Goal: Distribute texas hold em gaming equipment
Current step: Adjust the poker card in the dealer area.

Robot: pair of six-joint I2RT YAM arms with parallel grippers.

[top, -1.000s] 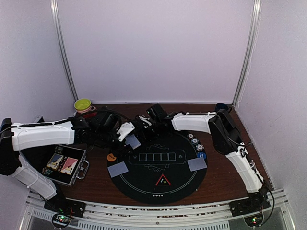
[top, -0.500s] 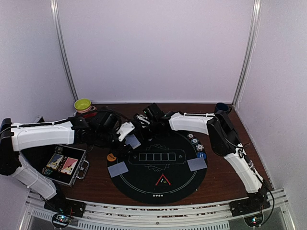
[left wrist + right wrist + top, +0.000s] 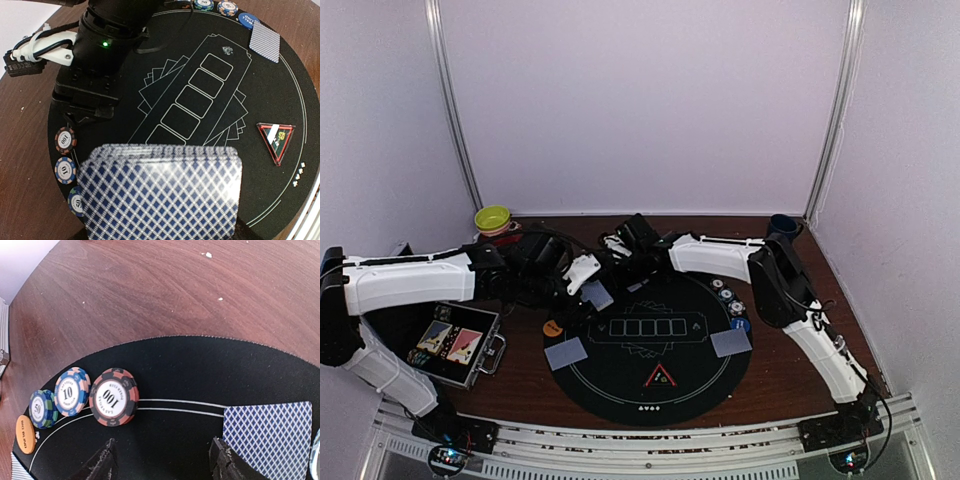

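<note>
My left gripper (image 3: 583,277) is shut on a deck of blue-diamond-backed cards (image 3: 162,192), held above the left part of the round black mat (image 3: 280,90); the deck hides its fingers in the left wrist view. My right gripper (image 3: 162,465) hangs open and empty just above the mat. Ahead of it lie a 100 chip (image 3: 114,396), a 10 chip (image 3: 73,391), a 50 chip (image 3: 43,408) and an orange button (image 3: 25,434), in a row on the mat's rim. Single cards (image 3: 566,353) (image 3: 731,343) lie face down left and right. A red triangle marker (image 3: 660,377) sits at the near edge.
More chips (image 3: 727,294) and a blue button (image 3: 741,324) line the mat's right rim. An open metal case (image 3: 455,342) lies at the left. A yellow-green bowl (image 3: 493,218) stands back left, a dark mug (image 3: 782,224) back right. White walls close in the brown table (image 3: 800,370).
The right arm has drawn a little to the left and toward the back, and its fingers have parted slightly wider. The left arm and the deck have stayed put.
</note>
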